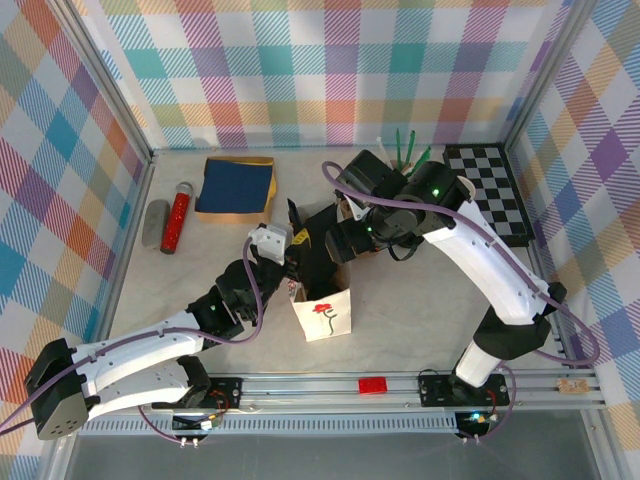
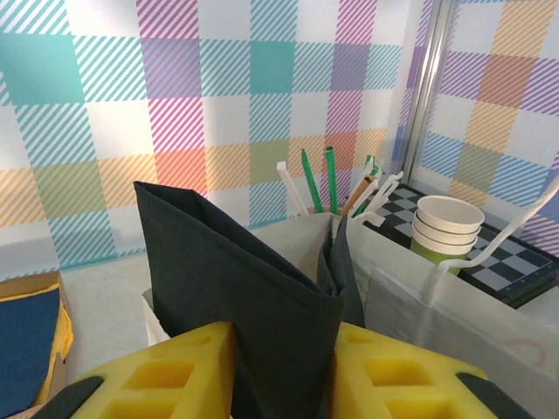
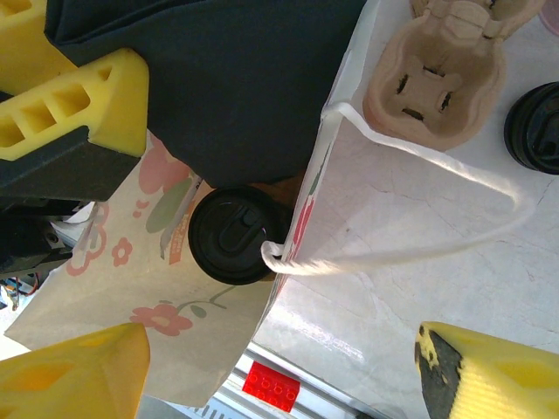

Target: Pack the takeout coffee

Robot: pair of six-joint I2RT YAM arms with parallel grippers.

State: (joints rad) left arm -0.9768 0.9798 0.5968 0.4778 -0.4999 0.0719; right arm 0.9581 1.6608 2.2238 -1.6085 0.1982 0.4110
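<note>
The takeout coffee (image 3: 234, 236) stands inside the white flowered paper bag (image 3: 157, 314), with just its round black lid showing from above. My right gripper (image 3: 279, 342) hovers over the bag's mouth, open wide and holding nothing. In the top view the bag (image 1: 326, 316) stands mid-table. My left gripper (image 2: 284, 358) is opening around a folded dark napkin (image 2: 236, 288), which fills the gap between the yellow fingers (image 2: 175, 371). That napkin (image 3: 236, 78) hangs over the bag's opening, just above the cup. The bag's string handle (image 3: 419, 253) loops out to the right.
A tan cup carrier (image 3: 437, 70) and a loose black lid (image 3: 537, 127) lie beyond the bag. Stacked lidless cups (image 2: 448, 229) stand on a checkered board (image 1: 487, 190), green stirrers (image 1: 408, 150) behind. Blue napkins (image 1: 235, 185) and a red bottle (image 1: 178, 217) are back left.
</note>
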